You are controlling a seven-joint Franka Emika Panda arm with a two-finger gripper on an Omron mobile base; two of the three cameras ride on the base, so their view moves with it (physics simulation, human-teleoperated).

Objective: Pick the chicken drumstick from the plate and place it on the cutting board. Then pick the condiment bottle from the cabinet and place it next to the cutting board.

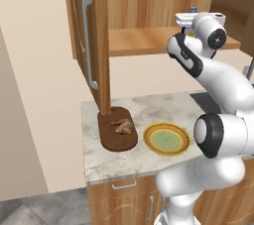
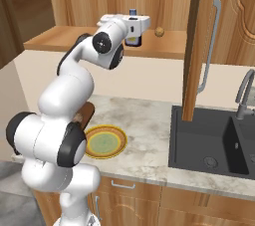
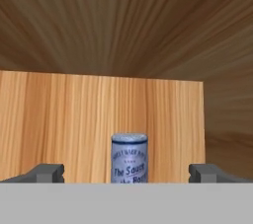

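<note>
Golden-brown chicken drumstick (image 1: 124, 126) lies on the dark oblong wooden cutting board (image 1: 111, 142), beside the round yellow plate (image 1: 166, 140). Up on the light-brown wall cabinet (image 2: 74, 38) shelf, the gripper (image 3: 126, 174) stands spread wide, the capped condiment bottle (image 3: 129, 158) centred between its tips. Advance level until the body sits between the fingers, then close

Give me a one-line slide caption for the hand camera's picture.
Inside the cabinet, the gripper holds its jaws open on either side of the condiment bottle.

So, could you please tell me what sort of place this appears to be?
A rendered home kitchen, most likely: a dark sunken sink in a pale marble-look counter, and a light-brown wooden wall cabinet above.
</note>
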